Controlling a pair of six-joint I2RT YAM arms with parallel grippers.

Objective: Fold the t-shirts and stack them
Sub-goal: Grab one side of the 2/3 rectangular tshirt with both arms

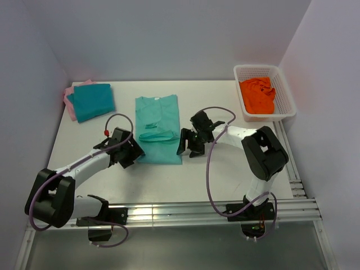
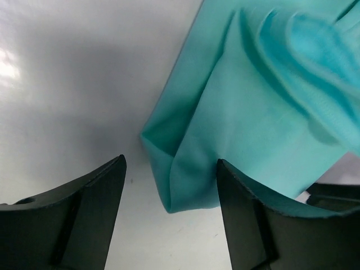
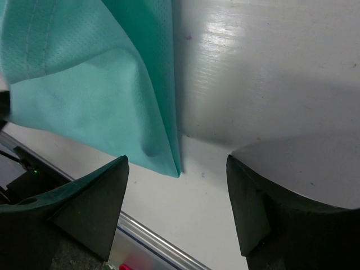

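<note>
Reaching for: the mint-green t-shirt [image 1: 157, 126], flat in the middle of the table [image 1: 225, 174], its sleeves folded in so it makes a long strip running away from me.
Where my left gripper [image 1: 132, 151] is: at the shirt's near left corner, jaws apart and clamping nothing.
Seen from my left wrist: the folded corner of the cloth pokes into the gap between my two fingers [image 2: 84, 214], nearer the right-hand one (whether it touches, I cannot tell).
Where my right gripper [image 1: 187, 149] is: at the shirt's near right corner, jaws spread wide and gripping nothing.
Seen from my right wrist: the corner's tip reaches about the middle of the gap between my fingers, and bare table fills the rest of the gap.
Shirt against both arms: the near hem lies between my two grippers, one at each end.
Shirts counted: three, one of each colour.
Place of the teal t-shirt [image 1: 93, 100]: folded at the table's far left corner, lying on the pink t-shirt [image 1: 70, 102], which shows only as an edge.
Baskets counted: one white basket [image 1: 288, 95] at the far right, with one crumpled orange cloth [image 1: 259, 95] inside.
</note>
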